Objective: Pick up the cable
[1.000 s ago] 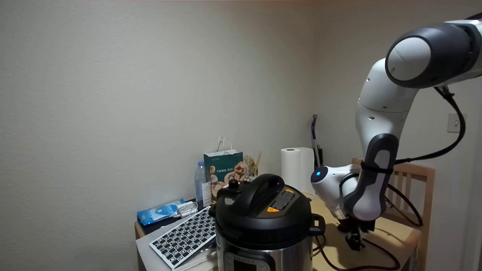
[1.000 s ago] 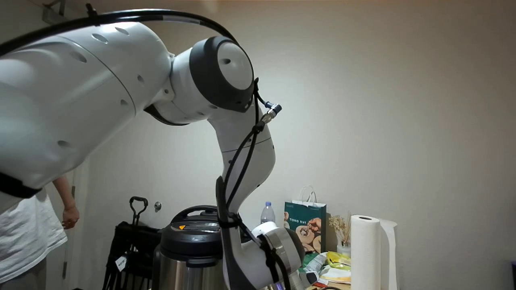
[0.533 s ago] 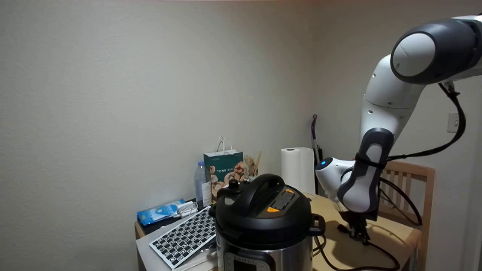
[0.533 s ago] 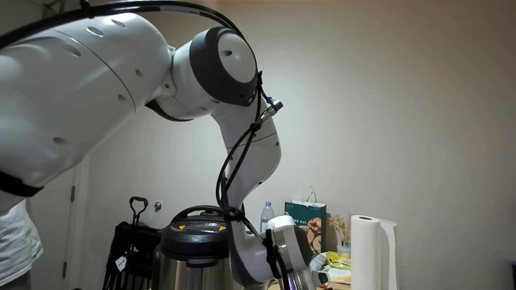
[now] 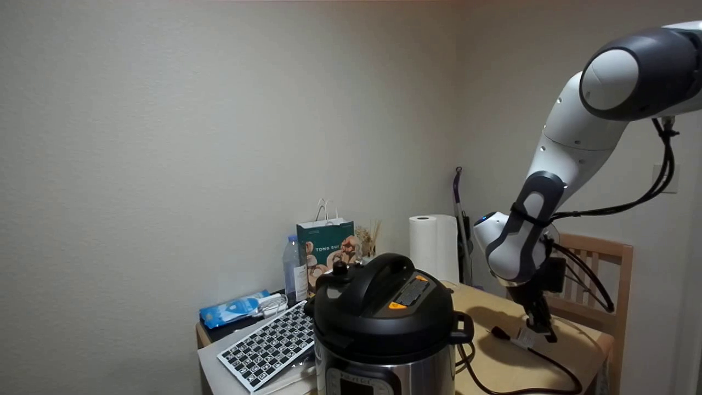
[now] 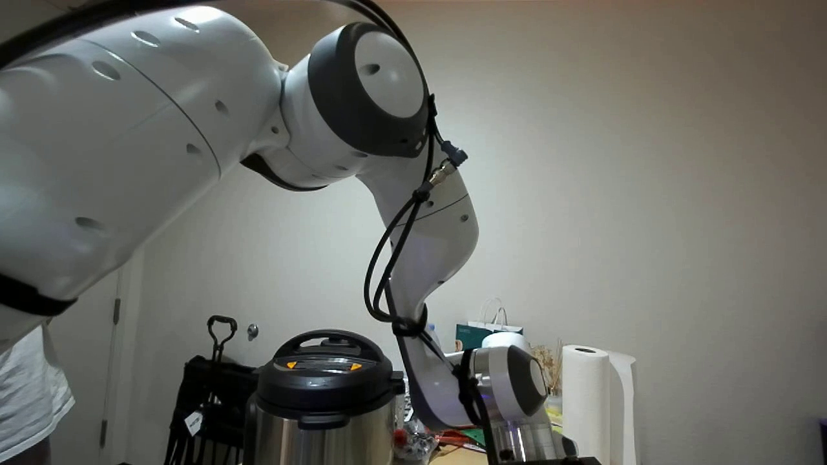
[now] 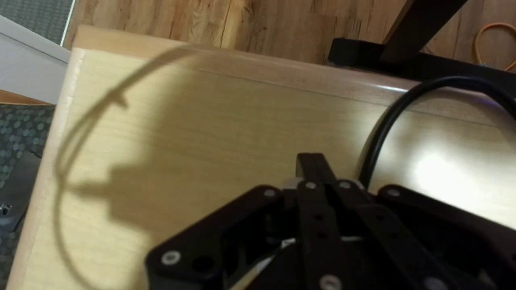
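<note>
The black cable (image 5: 540,390) rests on the wooden table, curving in from beside the pressure cooker. Its dark plug end (image 5: 500,332) points toward the cooker, with a white tag (image 5: 525,337) just behind it. My gripper (image 5: 548,336) is tilted over the table, its tips close to the tag, on the side away from the plug. Seen from the wrist, the gripper (image 7: 316,171) has its fingers together with nothing visible between them. There the cable (image 7: 381,129) arcs past on the right and disappears under the fingers; the plug is hidden. In an exterior view the table part with the cable is out of frame.
The pressure cooker (image 5: 389,318) stands large beside the cable. A paper towel roll (image 5: 423,247), a green bag (image 5: 329,247) and a checkered board (image 5: 271,343) are farther back. A wooden chair (image 5: 598,247) stands behind the table edge (image 7: 242,62).
My gripper has closed, tilted and moved up and away from the plug end, which was behind it at first and now shows with its tag. The cable lies where it was.
</note>
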You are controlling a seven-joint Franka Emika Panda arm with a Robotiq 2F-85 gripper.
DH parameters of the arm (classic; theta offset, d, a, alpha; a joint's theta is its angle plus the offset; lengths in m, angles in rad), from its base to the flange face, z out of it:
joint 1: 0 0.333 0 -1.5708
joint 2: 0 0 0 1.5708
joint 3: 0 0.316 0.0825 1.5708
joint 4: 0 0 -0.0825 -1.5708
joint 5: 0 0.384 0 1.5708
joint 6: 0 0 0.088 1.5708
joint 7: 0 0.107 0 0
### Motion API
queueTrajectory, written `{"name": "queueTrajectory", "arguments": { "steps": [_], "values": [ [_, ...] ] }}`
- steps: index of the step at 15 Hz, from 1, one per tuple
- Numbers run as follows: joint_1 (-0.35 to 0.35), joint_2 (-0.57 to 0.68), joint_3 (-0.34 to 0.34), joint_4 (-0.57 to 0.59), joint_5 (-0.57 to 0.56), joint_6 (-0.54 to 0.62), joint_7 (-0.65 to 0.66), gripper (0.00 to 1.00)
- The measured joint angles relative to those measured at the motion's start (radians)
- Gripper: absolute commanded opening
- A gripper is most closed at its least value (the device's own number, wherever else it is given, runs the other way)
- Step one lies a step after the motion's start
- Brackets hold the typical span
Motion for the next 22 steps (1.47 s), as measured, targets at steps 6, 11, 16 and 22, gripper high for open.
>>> {"name": "queueTrajectory", "arguments": {
  "steps": [6,11,16,22],
  "values": [
    [0.01,0.002,-0.007,0.007,0.009,0.002,-0.001,0.74],
    [0.01,0.013,0.007,0.011,0.079,0.001,-0.001,0.99],
    [0.011,0.07,0.02,0.045,0.103,0.001,-0.001,0.75],
    [0.011,0.148,0.021,0.15,0.129,-0.072,-0.001,0.44]
  ]
}}
